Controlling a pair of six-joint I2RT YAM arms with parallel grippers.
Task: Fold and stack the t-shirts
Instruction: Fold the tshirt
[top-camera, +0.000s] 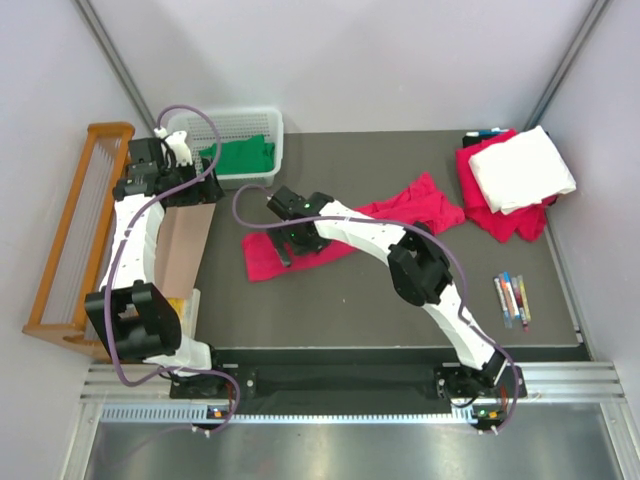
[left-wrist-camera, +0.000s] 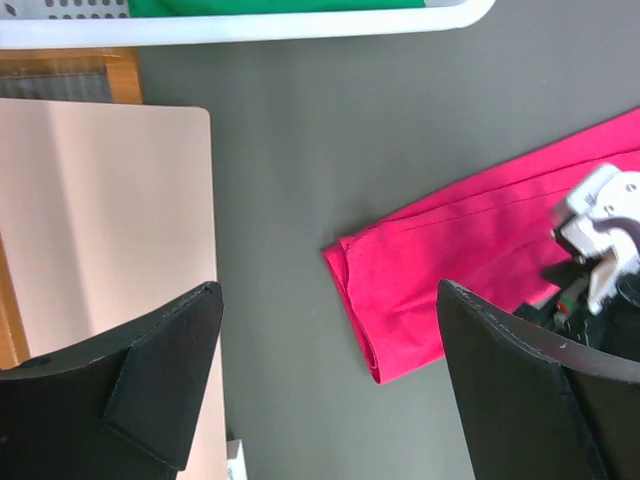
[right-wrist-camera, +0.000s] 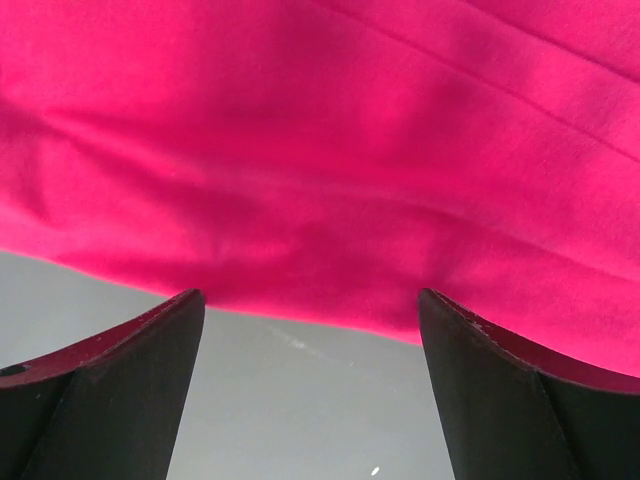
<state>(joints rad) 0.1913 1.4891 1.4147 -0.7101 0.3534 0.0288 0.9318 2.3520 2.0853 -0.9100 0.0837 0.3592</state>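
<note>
The pink shirt (top-camera: 415, 207) lies in a long band across the worktop (top-camera: 380, 300). The right claw (right-wrist-camera: 310, 310) is over its left part, spread and empty. The left claw (left-wrist-camera: 325, 300), also spread, hangs beyond the shirt's left end. The green shirt (top-camera: 240, 157) sits in the basket (top-camera: 270, 125). The white shirt (top-camera: 522, 168) lies folded far right.

The pink shirt (right-wrist-camera: 330, 150) under the right claw (right-wrist-camera: 307, 298) is soft matt cloth; the surface (left-wrist-camera: 300, 150) below the left claw (left-wrist-camera: 330, 286) is matt; beyond it, a smooth white plastic basket (left-wrist-camera: 250, 28).
</note>
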